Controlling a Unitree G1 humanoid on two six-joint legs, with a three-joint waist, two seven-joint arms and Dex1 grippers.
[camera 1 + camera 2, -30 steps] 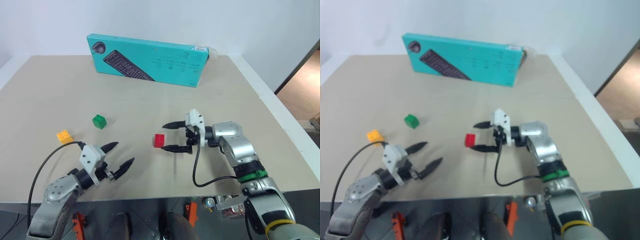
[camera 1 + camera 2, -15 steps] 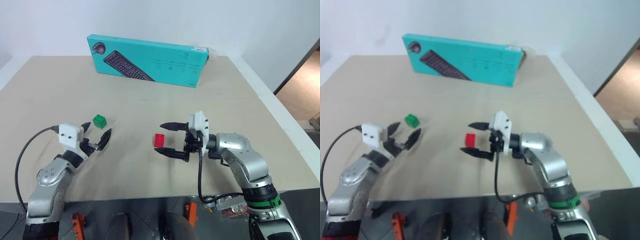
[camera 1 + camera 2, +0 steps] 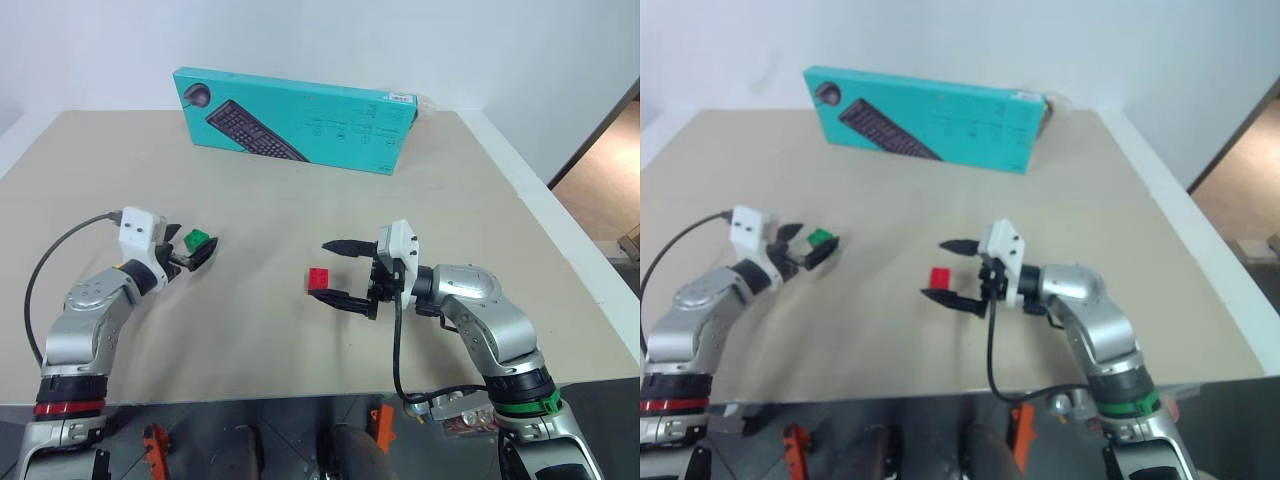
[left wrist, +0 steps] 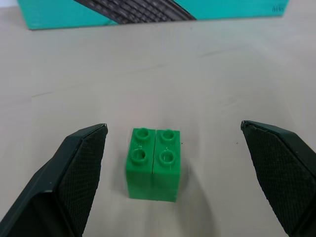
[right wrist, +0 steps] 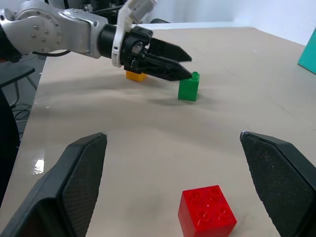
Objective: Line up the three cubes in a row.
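The green cube rests on the table between the wide-open fingers of my left gripper, with a gap on each side. In the head views the same gripper straddles the green cube at the left of the table. The red cube sits mid-table between the open fingers of my right gripper, untouched; the right wrist view shows the red cube close in. The yellow-orange cube peeks out behind the left gripper, beyond the green cube.
A large teal keyboard box stands on edge at the back of the beige table. The table's front edge runs just below both arms. A black cable loops from each wrist.
My left arm has swung from near the front edge out to the left and forward, bringing its open fingers around the green cube. The right gripper has stayed open around the red cube.
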